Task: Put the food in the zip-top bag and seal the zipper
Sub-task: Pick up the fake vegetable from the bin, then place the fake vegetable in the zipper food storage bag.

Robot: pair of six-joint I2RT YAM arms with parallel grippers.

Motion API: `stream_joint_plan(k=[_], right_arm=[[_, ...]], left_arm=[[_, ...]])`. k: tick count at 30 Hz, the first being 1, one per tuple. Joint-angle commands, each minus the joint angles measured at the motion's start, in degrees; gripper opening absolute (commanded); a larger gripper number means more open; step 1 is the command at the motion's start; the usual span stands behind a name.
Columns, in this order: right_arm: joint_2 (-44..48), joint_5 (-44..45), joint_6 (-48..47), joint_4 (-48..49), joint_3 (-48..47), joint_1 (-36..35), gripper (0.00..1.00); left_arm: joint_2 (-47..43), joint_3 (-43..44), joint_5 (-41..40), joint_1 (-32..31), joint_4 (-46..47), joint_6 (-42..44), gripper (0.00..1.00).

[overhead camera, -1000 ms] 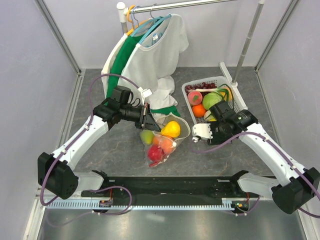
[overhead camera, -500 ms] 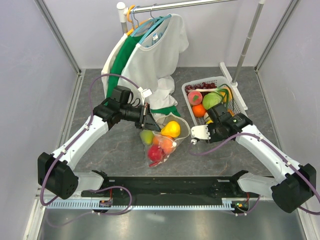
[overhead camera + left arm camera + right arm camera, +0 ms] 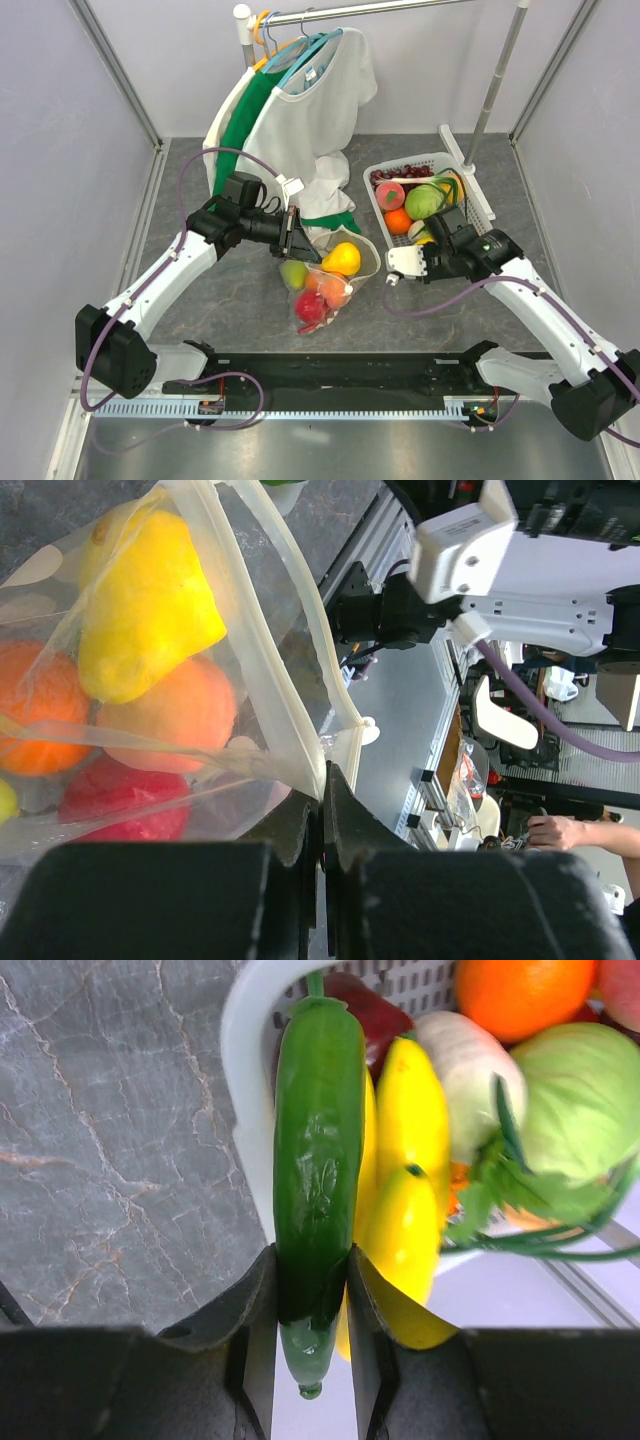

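Note:
The dotted zip-top bag lies mid-table with its mouth held up; it holds a yellow pear, a green apple, orange fruit and a red piece. My left gripper is shut on the bag's mouth edge, beside the pale zipper strip. My right gripper is shut on a green chili pepper, held over the near corner of the white basket. In the top view the right gripper sits at the basket's front edge and the pepper is hidden.
The basket holds an orange, a green cabbage, a peach, yellow peppers and a white vegetable. White and green garments hang from a rack behind the bag. A rack pole stands behind the basket.
My right arm has shifted slightly at the basket's front edge, first left, then back right. The left arm and the bag have not moved.

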State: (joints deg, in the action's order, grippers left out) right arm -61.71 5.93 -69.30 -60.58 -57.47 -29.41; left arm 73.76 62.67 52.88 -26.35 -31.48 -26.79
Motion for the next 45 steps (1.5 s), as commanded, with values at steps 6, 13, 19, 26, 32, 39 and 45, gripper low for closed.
stream_joint_plan(k=[6,13,19,26,32,39,45], right_arm=[[0.5,-8.0,9.8,-7.3,-17.0,-0.2,0.0],[-4.4,-19.9,21.3,-13.5,-30.1,-0.3,0.0],[-15.3,-30.1,25.8,-22.3,-38.5,-1.3,0.0],[-21.2,-28.2,27.0,-22.8,-42.9,-7.8,0.0],[-28.7,-27.5,30.0,-22.7,-46.7,-11.1,0.0],[-37.0,-31.8,34.7,-22.8,-51.0,-11.7,0.0],[-42.5,-37.0,47.0,-17.2,-55.1,-11.8,0.0]], left_arm=[[-0.8,0.3,2.1,0.4,2.0,-0.9,0.02],[-0.7,0.3,2.1,0.3,2.0,-0.5,0.02],[-1.1,0.2,2.2,0.3,2.0,0.1,0.02],[-2.0,-0.1,2.2,0.3,2.0,1.4,0.02],[-2.0,-0.6,2.8,0.3,2.0,1.7,0.02],[-2.0,-0.4,3.7,0.3,2.0,1.8,0.02],[-2.0,-1.7,5.1,0.3,3.0,1.2,0.02]])
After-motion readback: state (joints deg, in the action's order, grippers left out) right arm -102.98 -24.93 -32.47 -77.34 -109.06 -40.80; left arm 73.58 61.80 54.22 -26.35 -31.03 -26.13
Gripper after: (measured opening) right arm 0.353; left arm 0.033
